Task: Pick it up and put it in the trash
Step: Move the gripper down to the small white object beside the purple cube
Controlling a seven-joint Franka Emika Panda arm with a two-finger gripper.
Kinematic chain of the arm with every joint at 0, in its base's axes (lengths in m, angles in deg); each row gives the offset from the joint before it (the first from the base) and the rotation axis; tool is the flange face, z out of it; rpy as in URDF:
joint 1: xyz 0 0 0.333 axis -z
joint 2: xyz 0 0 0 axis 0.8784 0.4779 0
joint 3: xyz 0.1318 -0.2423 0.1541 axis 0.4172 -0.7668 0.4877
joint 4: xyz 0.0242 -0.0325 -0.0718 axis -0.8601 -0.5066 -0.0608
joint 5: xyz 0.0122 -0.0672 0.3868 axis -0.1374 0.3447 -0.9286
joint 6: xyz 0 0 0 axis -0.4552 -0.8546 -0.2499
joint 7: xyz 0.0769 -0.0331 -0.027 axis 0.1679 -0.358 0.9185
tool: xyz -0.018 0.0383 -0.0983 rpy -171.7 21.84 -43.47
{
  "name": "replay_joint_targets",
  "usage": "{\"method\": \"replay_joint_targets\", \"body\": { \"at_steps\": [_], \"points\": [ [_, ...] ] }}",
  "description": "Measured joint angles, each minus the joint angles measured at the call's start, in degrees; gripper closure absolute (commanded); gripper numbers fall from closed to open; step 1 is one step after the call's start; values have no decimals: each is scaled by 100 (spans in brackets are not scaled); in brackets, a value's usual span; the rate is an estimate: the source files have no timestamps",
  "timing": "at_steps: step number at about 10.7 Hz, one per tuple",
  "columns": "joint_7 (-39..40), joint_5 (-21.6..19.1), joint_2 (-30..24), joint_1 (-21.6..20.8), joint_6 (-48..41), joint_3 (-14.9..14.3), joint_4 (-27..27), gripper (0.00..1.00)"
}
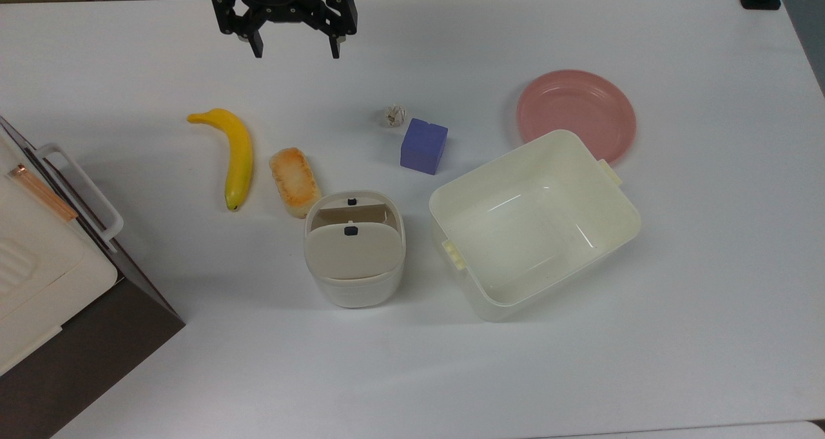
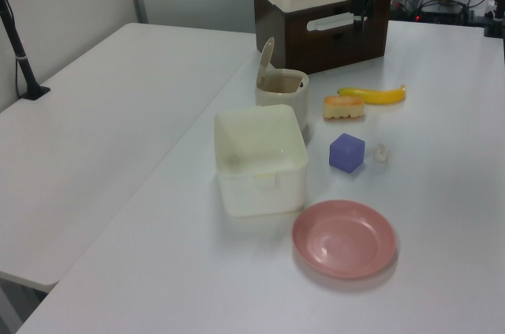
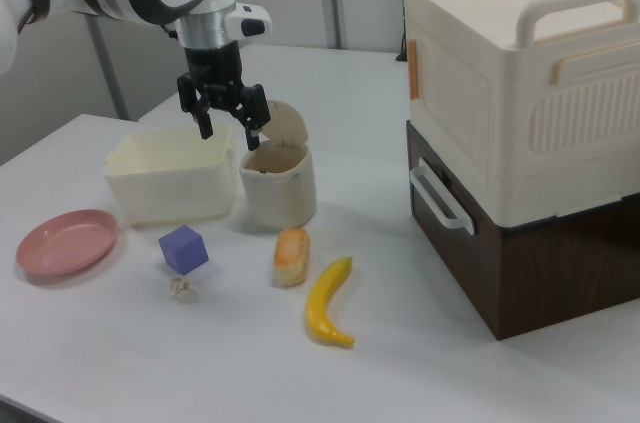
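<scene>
The tiny crumpled paper ball (image 1: 395, 115) (image 2: 381, 153) (image 3: 183, 289) lies on the white table, just beside a blue cube (image 1: 423, 145) (image 3: 183, 248). The trash (image 1: 356, 294) (image 2: 282, 97) (image 3: 285, 198) is a small cream bin with its flap lid tipped open; it stands between a toasted bread piece (image 1: 294, 182) and a big tub. My gripper (image 1: 296, 49) (image 3: 229, 131) hangs open and empty above the table. In the top view it is up and left of the ball, near the table's far edge.
A large cream tub (image 1: 528, 233) (image 3: 170, 178) stands beside the bin, with a pink plate (image 1: 575, 113) beyond it. A banana (image 1: 235, 155) (image 3: 328, 305) lies by the bread. A tall cream-and-brown box (image 1: 45, 258) (image 3: 520, 113) occupies the top view's left edge.
</scene>
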Motion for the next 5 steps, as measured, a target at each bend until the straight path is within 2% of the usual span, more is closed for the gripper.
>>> {"method": "replay_joint_targets", "body": {
  "at_steps": [5],
  "points": [
    [0, 2, 6, 95, 0, -4, -6, 0]
  ]
}}
